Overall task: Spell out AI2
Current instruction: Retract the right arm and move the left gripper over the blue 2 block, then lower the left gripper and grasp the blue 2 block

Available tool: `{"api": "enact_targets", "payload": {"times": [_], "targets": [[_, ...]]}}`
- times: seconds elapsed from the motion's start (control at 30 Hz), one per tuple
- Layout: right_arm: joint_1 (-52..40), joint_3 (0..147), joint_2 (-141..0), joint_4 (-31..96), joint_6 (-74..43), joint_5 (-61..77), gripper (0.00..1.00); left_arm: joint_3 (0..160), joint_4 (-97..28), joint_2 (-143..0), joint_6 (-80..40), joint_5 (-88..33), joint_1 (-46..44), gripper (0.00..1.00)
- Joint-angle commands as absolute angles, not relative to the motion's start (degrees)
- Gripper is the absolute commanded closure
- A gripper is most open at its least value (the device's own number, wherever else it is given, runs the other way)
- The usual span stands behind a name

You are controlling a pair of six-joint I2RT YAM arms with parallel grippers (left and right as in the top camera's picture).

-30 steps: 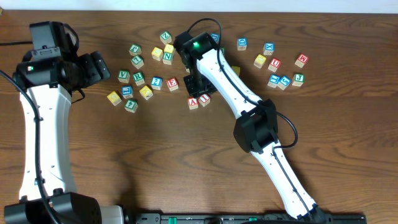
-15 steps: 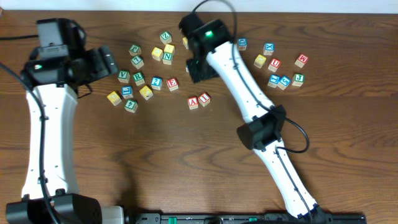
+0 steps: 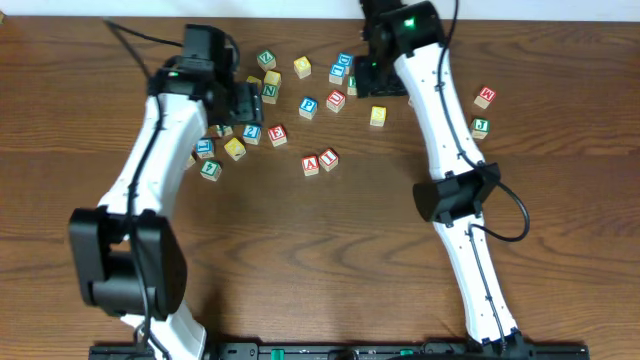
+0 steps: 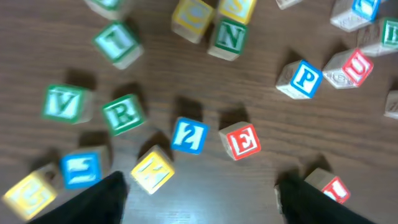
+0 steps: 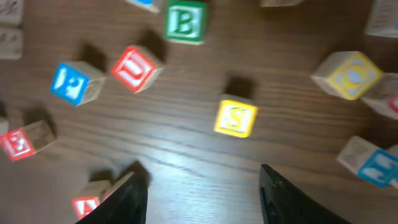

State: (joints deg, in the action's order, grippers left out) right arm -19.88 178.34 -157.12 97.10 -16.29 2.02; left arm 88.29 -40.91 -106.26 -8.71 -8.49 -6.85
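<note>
A cube (image 3: 311, 166) sits by I cube (image 3: 329, 158); nxt my left gripper (image 4: 200, 202), spread over 2 cube (image 4: 189, 135), must drop, pinch, bring it beside I cube.

Robotics lab; wooden table (image 3: 300, 260) with mounted arms (image 3: 440, 120)

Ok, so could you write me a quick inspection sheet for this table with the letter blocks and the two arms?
Surface: brown wooden table, no spills seen.
Job's things: A cube and I cube side by side; 2 cube apart from them, next to the E cube.
Clutter: many other letter cubes scattered around, such as the P cube and S cube.
Grippers: left gripper open, empty, near the 2 cube; right gripper open, empty, near the S cube.
Cables: black cable looped beside the right arm.
Surroundings: pale strip past the far edge; black rail at the near edge.
</note>
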Motion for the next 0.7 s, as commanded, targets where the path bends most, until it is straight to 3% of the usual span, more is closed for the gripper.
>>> {"api": "enact_targets", "payload": {"times": [0.0, 0.67], "targets": [[-17.6, 179.2, -156.3, 97.3, -16.2, 4.0, 0.48, 89.1, -39.6, -108.2, -7.1, -8.1, -7.3, 0.29], [-14.8, 179.2, -156.2, 97.3, -15.6, 4.7, 0.36, 89.1, -35.3, -120.2, -4.4, -7.9, -7.3, 0.4]]}}
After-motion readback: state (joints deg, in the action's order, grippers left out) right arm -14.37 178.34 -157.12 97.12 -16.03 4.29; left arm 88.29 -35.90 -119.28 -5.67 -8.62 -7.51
